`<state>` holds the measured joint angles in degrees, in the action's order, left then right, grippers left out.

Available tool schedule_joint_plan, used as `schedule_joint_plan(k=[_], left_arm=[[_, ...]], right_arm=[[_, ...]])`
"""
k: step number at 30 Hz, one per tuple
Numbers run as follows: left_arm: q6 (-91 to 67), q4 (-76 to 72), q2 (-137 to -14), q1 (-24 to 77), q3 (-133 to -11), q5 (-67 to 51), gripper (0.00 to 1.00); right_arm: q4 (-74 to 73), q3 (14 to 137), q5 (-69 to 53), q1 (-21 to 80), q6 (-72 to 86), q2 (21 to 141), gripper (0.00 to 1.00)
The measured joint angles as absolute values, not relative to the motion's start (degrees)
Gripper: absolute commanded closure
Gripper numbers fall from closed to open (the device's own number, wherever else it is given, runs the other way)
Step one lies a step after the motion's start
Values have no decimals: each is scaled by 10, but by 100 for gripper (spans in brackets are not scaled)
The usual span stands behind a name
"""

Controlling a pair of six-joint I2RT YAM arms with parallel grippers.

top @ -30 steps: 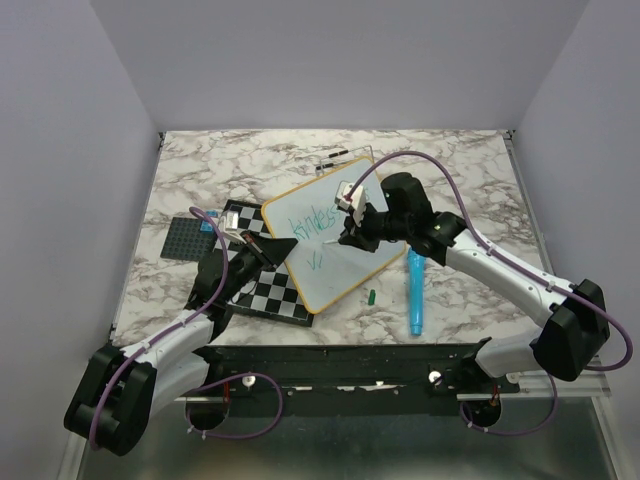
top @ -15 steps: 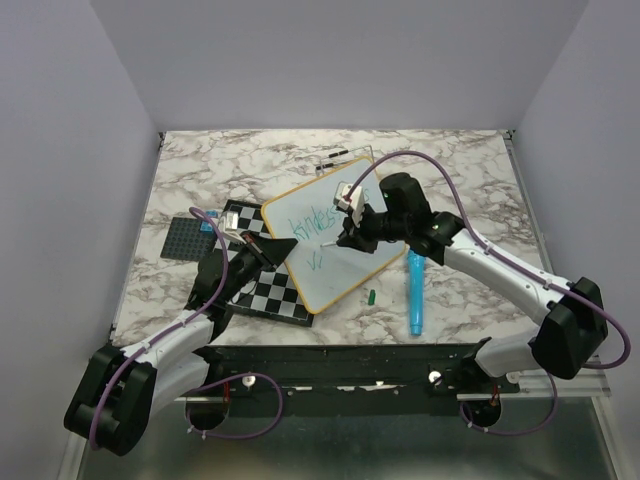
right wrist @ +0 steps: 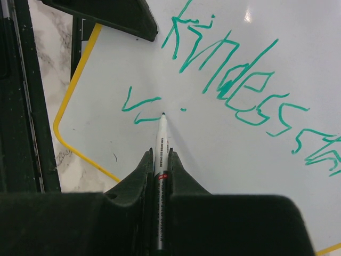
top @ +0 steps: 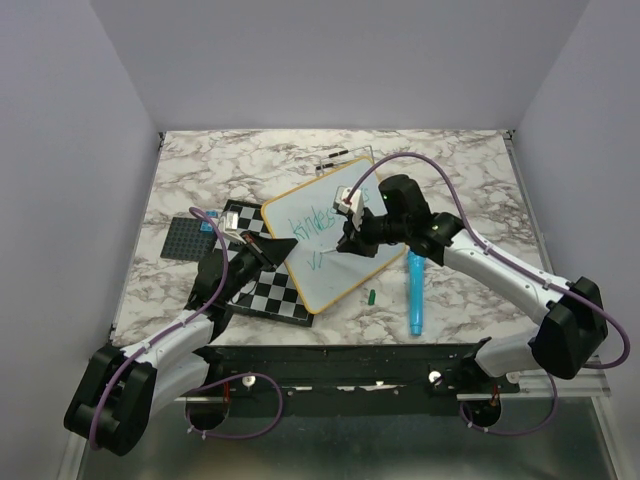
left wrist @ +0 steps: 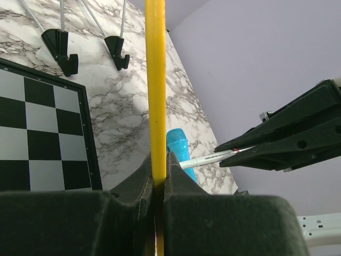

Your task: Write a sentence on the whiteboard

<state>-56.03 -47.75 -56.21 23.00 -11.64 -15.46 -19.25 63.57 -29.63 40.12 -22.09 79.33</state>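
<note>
Whiteboard (top: pixel 335 272): centre of top view, overlapping the checkered board (top: pixel 262 292); stiff, light, glossy, best held by its yellow frame
Sentence (right wrist: pixel 240 90): green, upper right of right wrist view
Left fingers (left wrist: pixel 147 172): clamped on the frame edge
Right fingers (right wrist: pixel 146 166): closed on the marker (right wrist: pixel 161 133), tip at board
Surface (top: pixel 470 170): marbled; lilac walls (top: pixel 330 60)

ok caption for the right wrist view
Right claw pinching a marker, its tip at the whiteboard beside green lettering reading "kindess".
</note>
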Motion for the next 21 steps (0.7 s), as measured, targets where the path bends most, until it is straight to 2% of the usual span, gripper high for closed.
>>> schedule_joint_plan(k=[21], left_arm=[[-560, -475, -562, 230, -116, -154, 100]], right_arm=[[-194, 636, -262, 396, -203, 801, 100]])
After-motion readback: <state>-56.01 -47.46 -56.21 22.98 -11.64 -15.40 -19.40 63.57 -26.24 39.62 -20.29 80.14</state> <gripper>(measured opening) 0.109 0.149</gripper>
